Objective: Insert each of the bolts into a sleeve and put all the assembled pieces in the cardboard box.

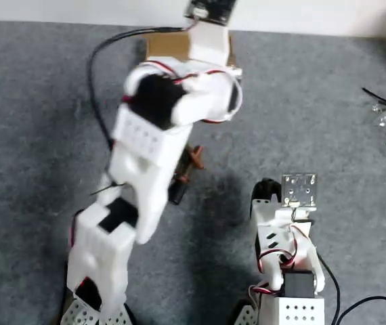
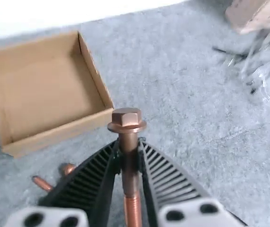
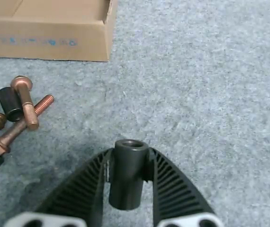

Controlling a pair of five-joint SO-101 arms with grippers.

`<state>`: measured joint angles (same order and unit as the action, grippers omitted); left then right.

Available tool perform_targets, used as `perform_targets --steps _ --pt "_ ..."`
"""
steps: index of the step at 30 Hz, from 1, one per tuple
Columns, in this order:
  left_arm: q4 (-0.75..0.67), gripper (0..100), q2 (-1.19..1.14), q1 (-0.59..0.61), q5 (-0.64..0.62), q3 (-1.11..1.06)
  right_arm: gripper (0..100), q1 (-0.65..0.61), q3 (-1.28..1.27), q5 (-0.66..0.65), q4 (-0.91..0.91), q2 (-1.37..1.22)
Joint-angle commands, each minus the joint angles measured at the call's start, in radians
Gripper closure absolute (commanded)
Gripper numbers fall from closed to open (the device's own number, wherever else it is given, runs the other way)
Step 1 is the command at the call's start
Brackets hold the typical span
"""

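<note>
Copper hex-flanged bolt (image 2: 127,142), black hollow sleeve (image 3: 127,172)

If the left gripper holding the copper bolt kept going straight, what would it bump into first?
Probably the bare grey carpet. The left gripper, shut on the copper bolt, points just past the open cardboard box, though depth is unclear.

High camera looked straight down over the whole table (image 1: 355,203). Each wrist camera sat close behind its jaws, facing forward and down; both took in the box (image 2: 59,130) and loose bolts (image 3: 23,101).
</note>
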<state>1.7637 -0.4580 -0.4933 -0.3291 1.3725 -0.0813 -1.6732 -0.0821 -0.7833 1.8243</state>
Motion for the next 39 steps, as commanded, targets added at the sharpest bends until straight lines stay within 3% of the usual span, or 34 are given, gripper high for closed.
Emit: perform_targets --steps 1,13,19,25,39 --pt "0.003 99 0.252 0.036 0.009 -0.148 99.5 0.012 -0.054 -0.009 0.042 0.015" --pt "0.003 99 0.742 0.173 0.011 -0.618 99.5 0.012 -0.054 -0.009 0.042 0.015" --pt "0.003 99 0.938 0.262 0.124 -0.811 99.5 0.012 -0.054 -0.009 0.042 0.015" --pt "0.003 99 1.139 0.338 0.138 -1.036 99.5 0.012 -0.054 -0.009 0.042 0.015" --pt "0.003 99 1.644 0.348 0.138 -1.612 99.5 0.013 -0.054 -0.009 0.042 0.015"
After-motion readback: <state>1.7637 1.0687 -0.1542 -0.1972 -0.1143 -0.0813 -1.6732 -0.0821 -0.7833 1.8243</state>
